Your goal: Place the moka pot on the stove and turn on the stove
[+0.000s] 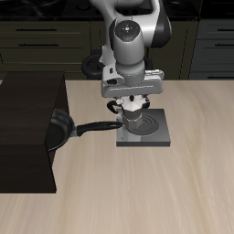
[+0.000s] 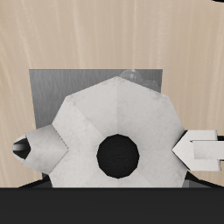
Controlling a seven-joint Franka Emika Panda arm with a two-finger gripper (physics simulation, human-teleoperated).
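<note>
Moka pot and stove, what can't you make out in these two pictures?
- Exterior view: the gripper covers the top of the moka pot, but its body is visible, resting on the stove.
- Wrist view: the pot covers the burner.
- Stove knob: not visible in either view, so on or off is unknown.
- Frying pan: its inside is too dark.

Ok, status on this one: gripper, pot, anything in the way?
Gripper over stove, jaws astride moka pot; grip unconfirmed. Frying pan beside stove, clear.

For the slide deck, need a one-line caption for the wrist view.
Looking straight down past the gripper onto the silver faceted moka pot and its black lid knob, above the grey stove.
</note>
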